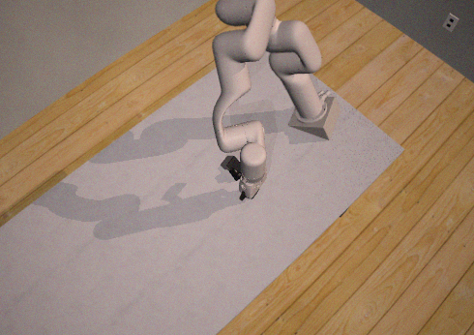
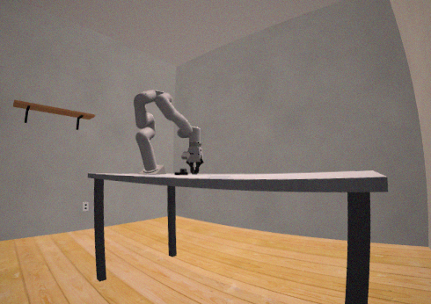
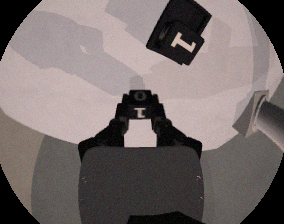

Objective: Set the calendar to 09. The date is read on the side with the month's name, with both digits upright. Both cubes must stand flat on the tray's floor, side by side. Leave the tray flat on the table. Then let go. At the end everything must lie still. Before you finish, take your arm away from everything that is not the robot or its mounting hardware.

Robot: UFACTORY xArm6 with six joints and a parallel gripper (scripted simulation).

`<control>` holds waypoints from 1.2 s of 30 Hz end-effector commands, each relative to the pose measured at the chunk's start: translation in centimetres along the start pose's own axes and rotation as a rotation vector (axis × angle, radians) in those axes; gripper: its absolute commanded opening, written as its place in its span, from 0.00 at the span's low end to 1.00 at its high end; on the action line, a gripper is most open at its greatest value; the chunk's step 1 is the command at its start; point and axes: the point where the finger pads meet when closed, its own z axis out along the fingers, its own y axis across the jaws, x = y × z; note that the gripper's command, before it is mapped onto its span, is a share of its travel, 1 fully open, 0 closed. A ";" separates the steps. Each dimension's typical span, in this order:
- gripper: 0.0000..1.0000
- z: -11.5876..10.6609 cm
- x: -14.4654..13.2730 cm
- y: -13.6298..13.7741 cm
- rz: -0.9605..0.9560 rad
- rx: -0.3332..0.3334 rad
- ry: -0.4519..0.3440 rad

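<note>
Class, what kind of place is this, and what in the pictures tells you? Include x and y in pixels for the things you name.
Probably a robot test room: an arm (image 1: 232,71) (image 2: 141,112) mounted on a table (image 2: 264,184), a wooden shelf (image 2: 54,110), plank flooring.

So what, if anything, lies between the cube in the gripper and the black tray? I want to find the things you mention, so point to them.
In the wrist view, only pale table top (image 3: 83,107), with shadows across it, shows between the cube (image 3: 140,104) in the gripper (image 3: 140,101) and the black tray (image 3: 197,14).

Below you, the white jointed robot arm (image 1: 233,44) reaches over the pale grey tabletop (image 1: 160,279), casting long shadows.
</note>
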 end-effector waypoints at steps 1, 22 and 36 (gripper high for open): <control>0.27 -0.1 0.0 -0.1 0.001 0.003 -0.001; 0.27 0.3 0.0 -0.1 0.001 0.003 -0.001; 0.27 0.3 0.0 -0.1 0.001 0.003 -0.001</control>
